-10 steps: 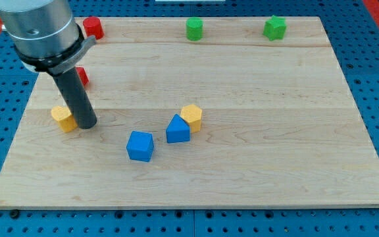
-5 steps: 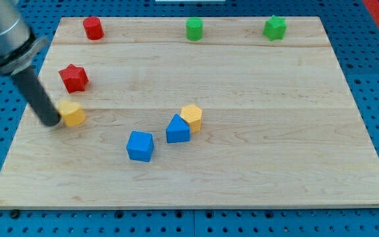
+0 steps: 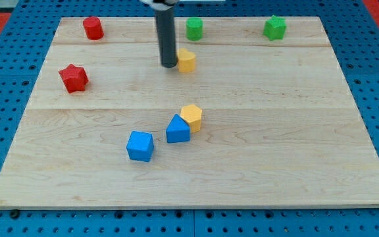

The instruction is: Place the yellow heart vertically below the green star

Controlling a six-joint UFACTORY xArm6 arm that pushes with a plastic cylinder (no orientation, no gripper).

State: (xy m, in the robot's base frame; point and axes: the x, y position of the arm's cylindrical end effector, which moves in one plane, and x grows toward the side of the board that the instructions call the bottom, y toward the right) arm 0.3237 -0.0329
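Note:
The yellow heart (image 3: 187, 60) lies near the view's top centre, just below the green cylinder (image 3: 194, 29). My tip (image 3: 169, 64) touches the heart's left side. The green star (image 3: 275, 27) sits at the view's top right, well to the right of the heart.
A red cylinder (image 3: 93, 27) is at the top left and a red star (image 3: 74, 78) below it. A yellow hexagon (image 3: 192, 116), a blue triangular block (image 3: 177, 129) and a blue cube (image 3: 140, 145) cluster at the board's middle.
My tip has swept from the board's left side up and right to the top centre, pushing the yellow heart with it to just below the green cylinder.

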